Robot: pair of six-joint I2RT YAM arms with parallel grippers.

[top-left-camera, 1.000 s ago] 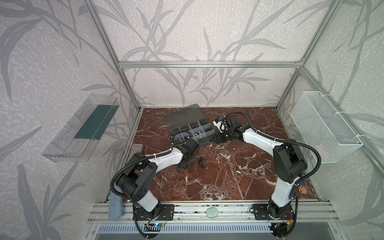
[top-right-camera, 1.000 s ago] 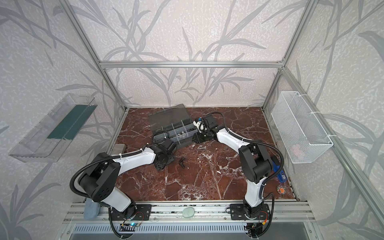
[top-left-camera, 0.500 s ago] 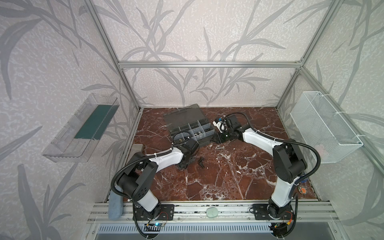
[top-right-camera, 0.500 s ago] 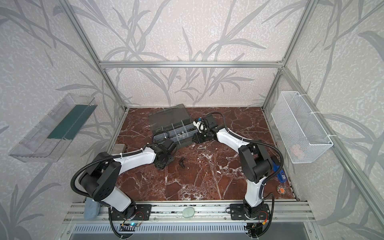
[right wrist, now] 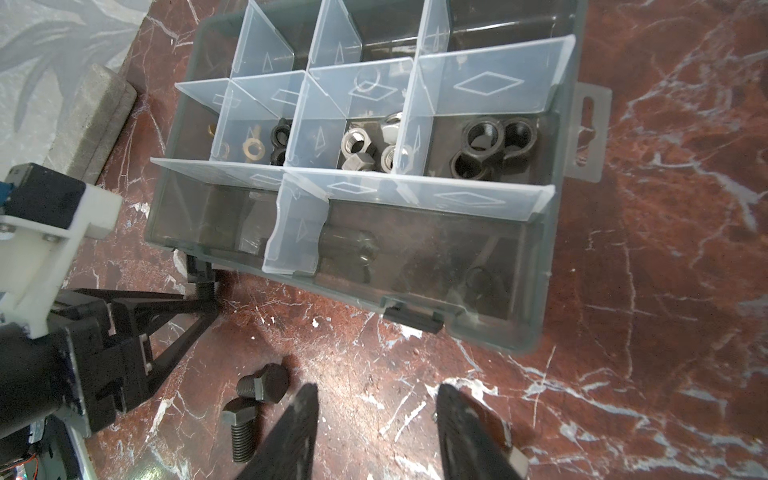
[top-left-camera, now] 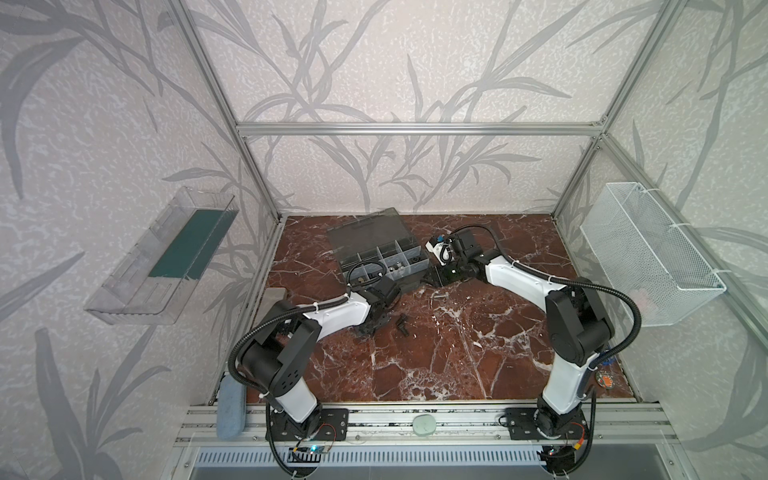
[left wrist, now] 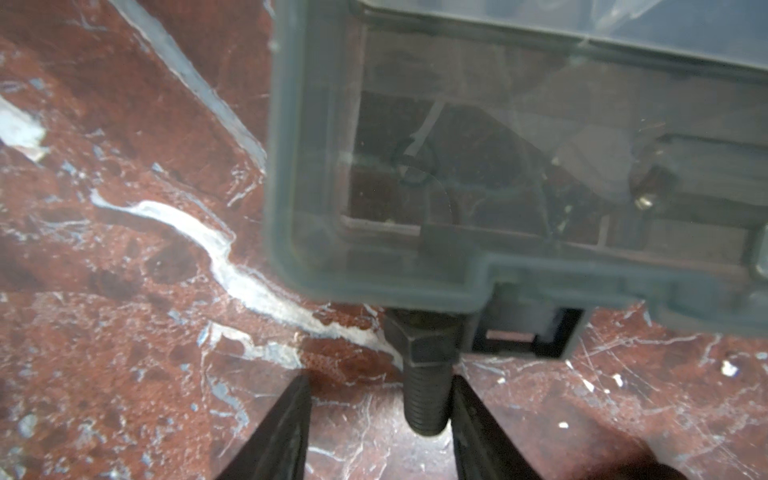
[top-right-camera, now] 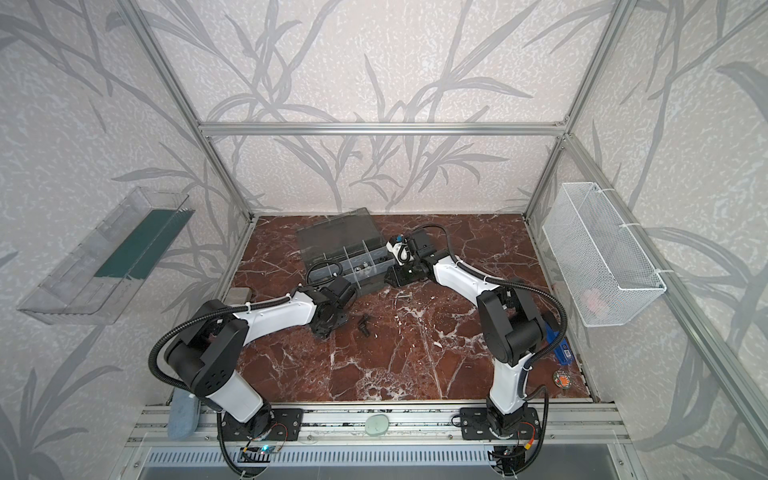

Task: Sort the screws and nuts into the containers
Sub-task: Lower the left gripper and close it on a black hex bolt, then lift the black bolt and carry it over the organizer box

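Note:
A black screw [left wrist: 426,374] lies on the marble with its hex head against the front wall of the grey organizer case [left wrist: 307,208]. My left gripper [left wrist: 380,380] is open around the screw; one finger [left wrist: 478,424] touches the thread, the other stands apart. In both top views its tips are hidden under the left wrist [top-left-camera: 384,291]. My right gripper [right wrist: 376,399] hangs open and empty over the marble beside the case [right wrist: 415,291]. Two black screws [right wrist: 251,403] lie by its finger. The containers hold black nuts [right wrist: 490,145], silver nuts [right wrist: 361,149] and brass nuts [right wrist: 251,147].
The case lid [top-left-camera: 365,230] lies open toward the back wall. A silver screw [top-left-camera: 438,296] rests on the marble in front of the right gripper [top-left-camera: 429,281]. A grey block [top-left-camera: 274,293] sits at the left edge. A white mesh basket [top-left-camera: 648,253] hangs on the right wall.
Both arms stay almost where they were in the top views. The left jaws have drawn closer together around the screw.

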